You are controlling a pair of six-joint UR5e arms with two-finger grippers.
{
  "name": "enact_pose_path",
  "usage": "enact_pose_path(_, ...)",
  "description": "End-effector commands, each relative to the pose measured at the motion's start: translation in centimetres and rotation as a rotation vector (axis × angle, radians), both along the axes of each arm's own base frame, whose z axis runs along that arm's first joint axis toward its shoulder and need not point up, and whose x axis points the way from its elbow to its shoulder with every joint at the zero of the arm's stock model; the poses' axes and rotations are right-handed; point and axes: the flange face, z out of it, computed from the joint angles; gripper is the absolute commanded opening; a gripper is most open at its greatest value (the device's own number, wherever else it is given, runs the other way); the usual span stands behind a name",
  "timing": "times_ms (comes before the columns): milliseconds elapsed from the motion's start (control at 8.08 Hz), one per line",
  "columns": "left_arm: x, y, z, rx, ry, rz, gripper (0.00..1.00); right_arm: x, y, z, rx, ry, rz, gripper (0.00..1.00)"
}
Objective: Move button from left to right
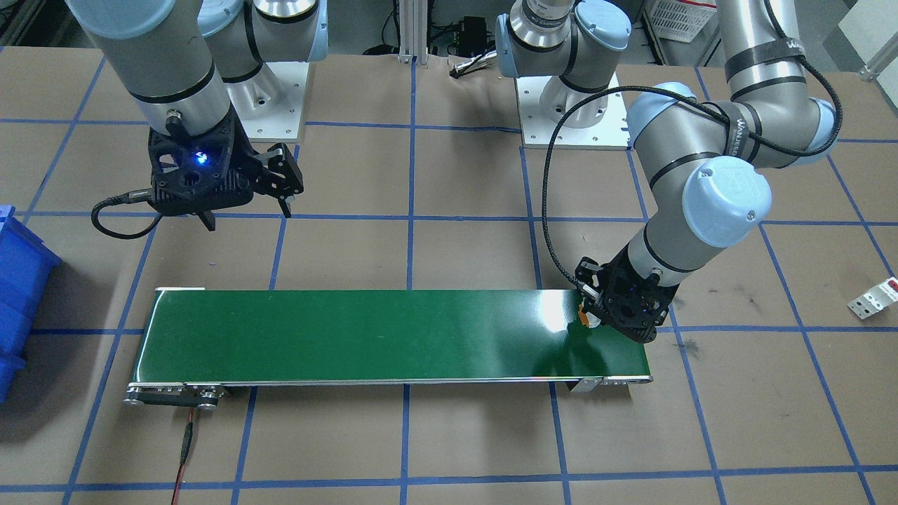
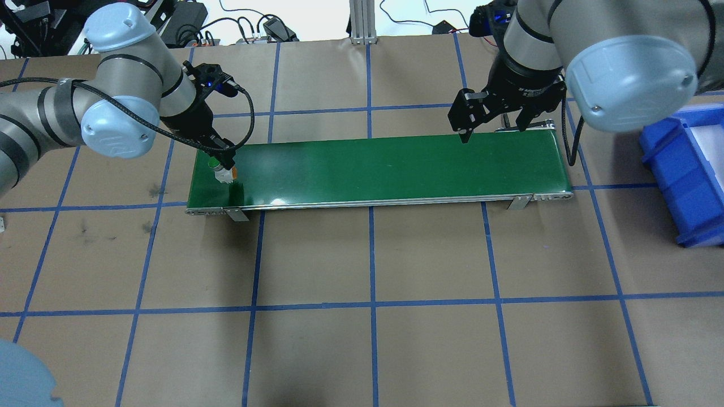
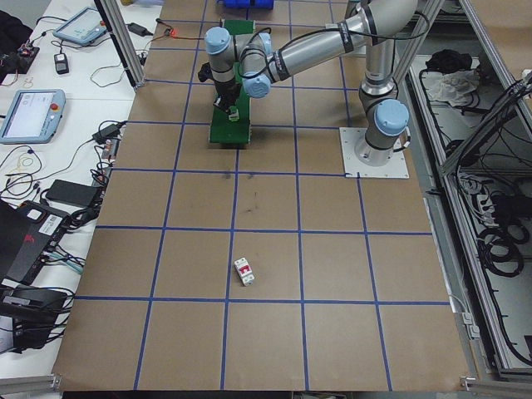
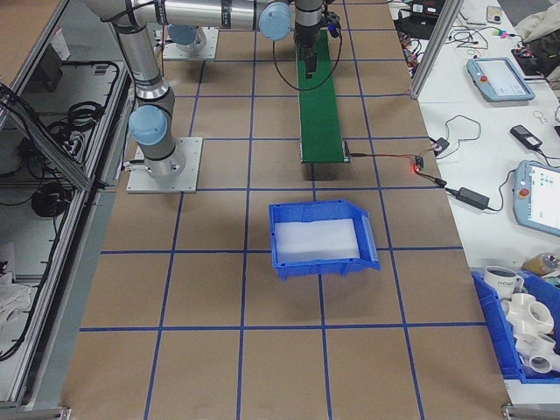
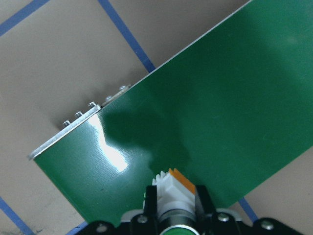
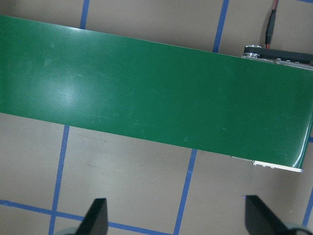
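Leftmost in the overhead view, the left gripper [image 2: 224, 164] stood over the left end of the green conveyor belt [image 2: 396, 169], at centre-left of the frame, its fingers closed on the button [image 2: 222, 171]. The button's green cap, white body and orange base showed just below the fingertips, over the belt's left end near its rear edge; whether it touched the belt could not be told. In the left wrist view the button [image 5: 175, 188] sat at the bottom centre, pinched between the two black fingers [image 5: 203, 199], with the belt [image 5: 205, 107] running diagonally behind it. In the front-facing view the same gripper [image 1: 596, 315] appeared at centre-right, low over the belt's right end, with a sliver of orange and white visible at its tip.

Farther right in the overhead view, the right gripper [image 2: 492, 129] hung at upper right, above the rear edge of the belt near its right end, its fingers spread wide with nothing between them. The right wrist view showed both fingertips [image 6: 98, 215] far apart at the bottom corners, with brown table paper between them and the belt [image 6: 156, 98] across the upper half.

At the far right edge of the overhead view sat a blue bin [image 2: 687, 181], apart from the belt. A white block with a red mark [image 1: 873, 298] lay at the right edge of the front-facing view, well apart from the belt.
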Motion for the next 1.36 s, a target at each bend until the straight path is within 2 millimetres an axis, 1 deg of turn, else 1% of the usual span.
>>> enact_pose_path(0,-0.5,0.2,0.7,-0.001,-0.009,0.111,0.00,0.2,-0.6,-1.2,0.028,-0.014,0.000,1.00)
enact_pose_path(124,-0.4,0.0,0.6,0.004,-0.010,0.204,0.00,0.1,-0.6,-1.3,0.035,-0.012,0.001,1.00)
enact_pose_path(247,-0.5,-0.1,0.2,0.012,-0.011,0.210,0.00,-0.2,-0.5,-1.2,0.039,0.004,0.004,1.00)
enact_pose_path(371,-0.5,0.0,0.0,0.014,-0.012,0.210,0.00,-0.4,0.3,-1.9,0.111,0.019,0.012,1.00)
enact_pose_path(495,-0.5,0.0,0.0,0.014,-0.011,0.207,0.00,-1.0,0.7,-2.3,0.148,0.082,0.011,1.00)
enact_pose_path(619,-0.5,0.0,0.0,0.015,-0.009,0.204,0.00,-1.1,0.9,-1.8,0.139,0.085,-0.001,1.00)
enact_pose_path(742,-0.5,0.0,-0.1,0.016,-0.010,0.200,0.00,-1.0,0.6,-3.0,0.152,0.086,0.001,1.00)
enact_pose_path(866,-0.5,0.0,-0.3,0.019,-0.010,0.193,0.00,-1.1,0.2,-2.6,0.120,0.094,0.012,1.00)
enact_pose_path(990,-0.8,0.0,-0.3,0.015,-0.010,0.117,0.00,-1.2,0.1,-2.1,0.093,0.088,0.008,1.00)
enact_pose_path(1113,-0.8,0.1,-0.3,0.015,-0.037,0.028,0.00,-1.1,-0.6,-2.3,0.057,0.077,-0.004,1.00)
enact_pose_path(1237,-0.3,0.1,-0.2,0.021,-0.083,-0.024,0.00,-1.1,-1.2,-1.8,0.006,0.077,0.004,1.00)
